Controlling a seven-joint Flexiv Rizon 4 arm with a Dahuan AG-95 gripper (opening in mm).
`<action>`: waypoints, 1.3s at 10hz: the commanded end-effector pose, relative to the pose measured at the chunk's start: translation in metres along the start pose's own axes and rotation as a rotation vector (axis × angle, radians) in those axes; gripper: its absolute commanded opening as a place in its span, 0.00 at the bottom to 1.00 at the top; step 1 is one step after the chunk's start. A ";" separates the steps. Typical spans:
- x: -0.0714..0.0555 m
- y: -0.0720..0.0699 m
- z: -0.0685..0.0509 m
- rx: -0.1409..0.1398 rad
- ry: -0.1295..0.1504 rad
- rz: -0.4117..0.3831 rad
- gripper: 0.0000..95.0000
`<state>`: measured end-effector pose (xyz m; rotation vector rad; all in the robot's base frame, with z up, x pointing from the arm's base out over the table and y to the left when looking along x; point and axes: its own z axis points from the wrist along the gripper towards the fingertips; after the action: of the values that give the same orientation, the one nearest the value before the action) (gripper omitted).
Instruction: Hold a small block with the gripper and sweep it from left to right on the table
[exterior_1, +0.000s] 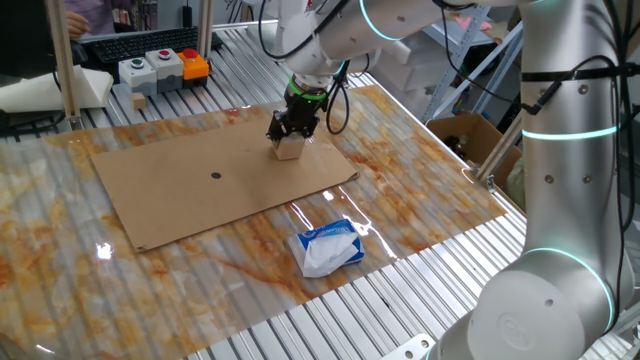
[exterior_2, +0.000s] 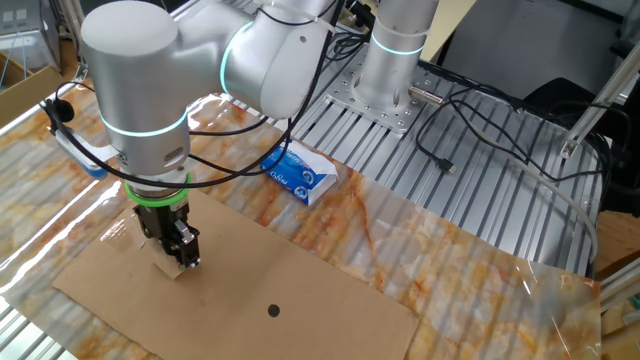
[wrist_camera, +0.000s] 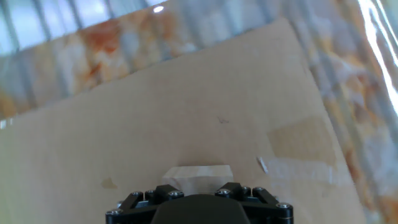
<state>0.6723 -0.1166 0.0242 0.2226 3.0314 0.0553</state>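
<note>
One fixed view: the gripper (exterior_1: 291, 133) pinches the small block (exterior_1: 289, 149), which hangs straight below its fingers and sits on the brown cardboard sheet (exterior_1: 200, 185) near its far right edge.

Other fixed view: same deal, block (exterior_2: 170, 264) right under the gripper (exterior_2: 180, 251), at the sheet's (exterior_2: 280, 300) end, the tissue pack (exterior_2: 299, 173) well apart on the table (exterior_2: 450, 240). Hand view: block (wrist_camera: 196, 175) dead ahead between the 2 jaws, so I'd guess any sweep just drags it sideways along.

One fixed view: high, across table (exterior_1: 430, 215). Other fixed view: opposite side, beside arm base. Both share cardboard sheet (exterior_1: 200, 185). Hand view: close, facing down at cardboard.
</note>
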 end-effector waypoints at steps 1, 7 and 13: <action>0.000 0.000 0.000 0.001 0.004 0.012 0.00; -0.001 0.002 0.000 0.010 0.003 -0.001 0.00; -0.002 0.010 0.004 0.017 0.001 0.017 0.00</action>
<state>0.6771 -0.1059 0.0208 0.2487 3.0325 0.0307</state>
